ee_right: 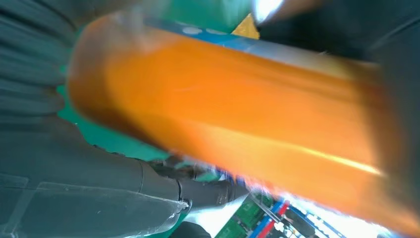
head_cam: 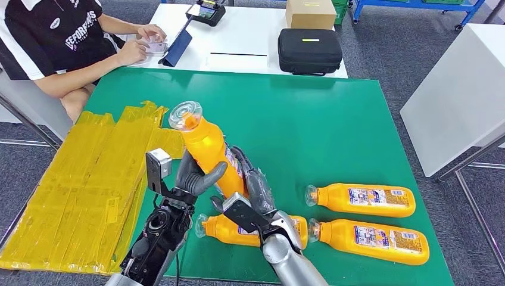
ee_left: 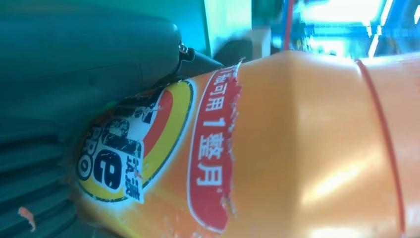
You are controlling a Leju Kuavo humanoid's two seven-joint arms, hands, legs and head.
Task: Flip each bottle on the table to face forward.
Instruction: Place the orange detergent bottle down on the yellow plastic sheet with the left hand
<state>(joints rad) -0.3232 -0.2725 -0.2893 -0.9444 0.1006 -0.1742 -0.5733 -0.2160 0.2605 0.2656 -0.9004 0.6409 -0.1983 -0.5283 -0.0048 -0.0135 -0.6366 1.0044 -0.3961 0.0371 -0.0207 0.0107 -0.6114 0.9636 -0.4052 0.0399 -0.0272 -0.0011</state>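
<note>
Bottle in hand: the lifted bottle [head_cam: 205, 146] is up off the mat [head_cam: 333, 125], cap tilted away toward the far left, base down between both hands. You have it raised so it can be turned without rubbing the mat.
Left hand: left hand [head_cam: 196, 177] wraps the lower body from the left, thumb across the front. In the left wrist view its label [ee_left: 148, 144] sits just by the thumb, so you can judge which face is showing.
Right hand: right hand [head_cam: 253, 190] closes on the same bottle from the right, fingers along its side; the right wrist view is blurred, but the orange body lies across the palm. Two hands let one hold while the other twists.
Bottles on mat: one bottle [head_cam: 280, 229] lies just behind the right wrist, partly hidden. Two more, upper [head_cam: 360, 199] and lower [head_cam: 369, 240], lie side by side to the right, caps pointing left, labels up.
Tape patch: yellow patch [head_cam: 83, 185] covers the mat's left side.
Person: seated at the far left, hands at the white table [head_cam: 250, 36].
Step, as you might judge it: mid-flip on this bottle; setting it down remains.
</note>
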